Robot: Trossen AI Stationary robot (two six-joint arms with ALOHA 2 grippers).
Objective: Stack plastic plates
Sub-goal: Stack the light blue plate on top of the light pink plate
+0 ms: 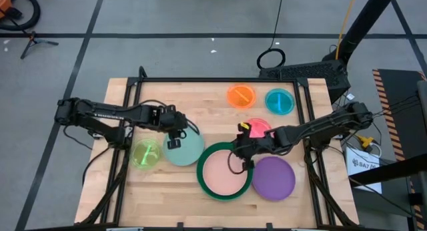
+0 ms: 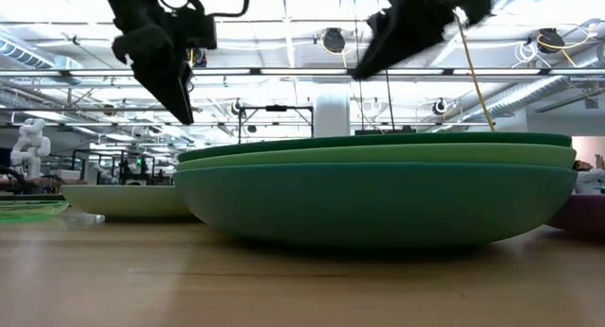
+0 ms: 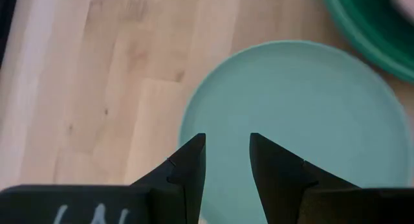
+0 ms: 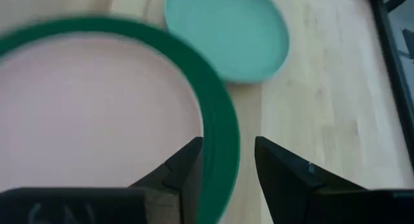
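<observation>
My left gripper (image 3: 226, 162) hangs over the mint plate (image 1: 185, 148), jaws a little apart and empty; my right gripper (image 4: 228, 164) hovers, also parted, over the green rim of the big stack (image 1: 225, 171) (pink plate nested on top). Yellow-green plate (image 1: 146, 153) lies beside the mint one on its outer side; purple plate (image 1: 274, 177) beside the stack; orange (image 1: 241, 95) and teal (image 1: 279, 101) plates sit well apart. I judge these light, stiff and slick; pinch the rim.
</observation>
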